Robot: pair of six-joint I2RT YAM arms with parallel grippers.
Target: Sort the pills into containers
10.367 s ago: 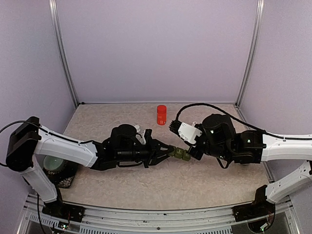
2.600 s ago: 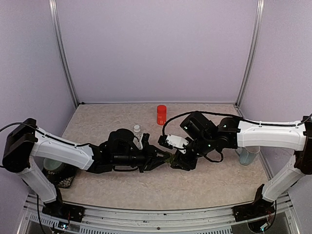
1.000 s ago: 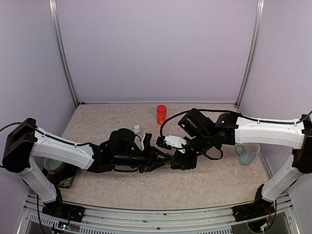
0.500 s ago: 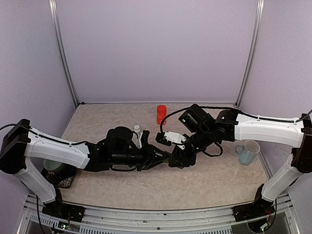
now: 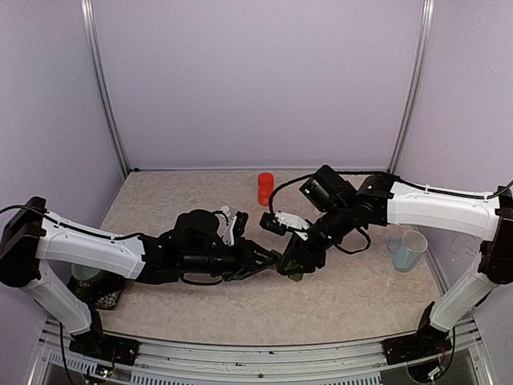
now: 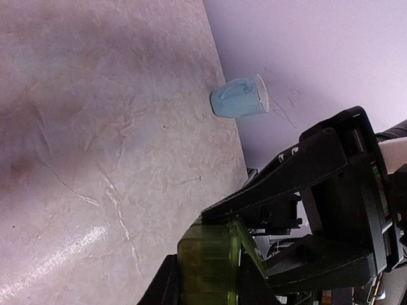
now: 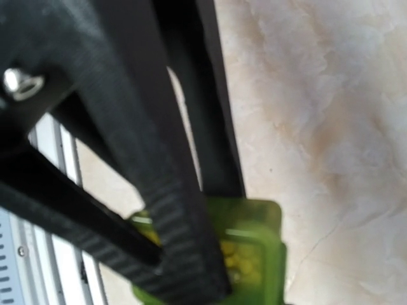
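The left gripper (image 5: 269,261) pinches the strip (image 6: 210,255) by its near end. The strip runs straight ahead to the right gripper (image 5: 296,260), narrow over the far end; whether it's clamped, I can't tell.

Left arm (image 5: 96,245) stretched low and rightward, wrist rolled onto its side. Left gripper (image 5: 271,261) seen nearly closed, the containers (image 6: 210,254) clamped between the jaws and projecting past the tips. Right arm (image 5: 437,208) extended leftward with the elbow raised, wrist pitched down toward the left jaws. Right gripper (image 5: 294,263) set tip to tip with the left one, jaws narrowly parted. One ribbed finger (image 7: 175,216) is laid across the strip's end beyond the left jaws. A firm hold by the right jaws cannot be made out.
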